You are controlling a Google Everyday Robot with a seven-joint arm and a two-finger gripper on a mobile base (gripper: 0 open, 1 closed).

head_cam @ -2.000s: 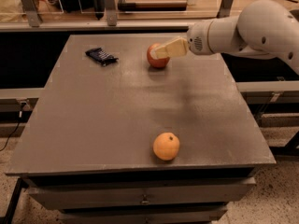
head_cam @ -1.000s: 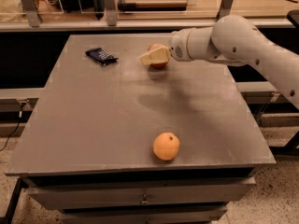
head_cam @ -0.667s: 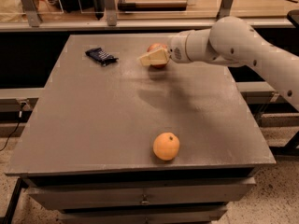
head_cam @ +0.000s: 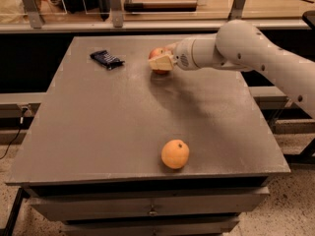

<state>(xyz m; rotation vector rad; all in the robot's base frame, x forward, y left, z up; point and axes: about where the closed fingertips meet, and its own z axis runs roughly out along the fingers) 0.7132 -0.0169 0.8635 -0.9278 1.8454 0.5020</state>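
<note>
A red apple (head_cam: 157, 53) sits at the far middle of the grey table (head_cam: 98, 132). My gripper (head_cam: 161, 60) is around it, reaching in from the right on a white arm (head_cam: 246, 48). One cream finger (head_cam: 161, 64) lies across the apple's front and hides its lower half; the gripper is still closing on the apple. An orange (head_cam: 175, 154) rests alone near the table's front edge, well away from the gripper. A dark blue snack packet (head_cam: 106, 59) lies flat at the far left.
The table's front edge is just below the orange, with drawers (head_cam: 147, 208) under it. A metal rail and shelving (head_cam: 118, 14) run behind the table. Speckled floor (head_cam: 290, 205) shows at the right.
The arm has swung left and lower across the table's far side. The gripper and the apple have shifted a little to the left together. Orange and packet have not moved.
</note>
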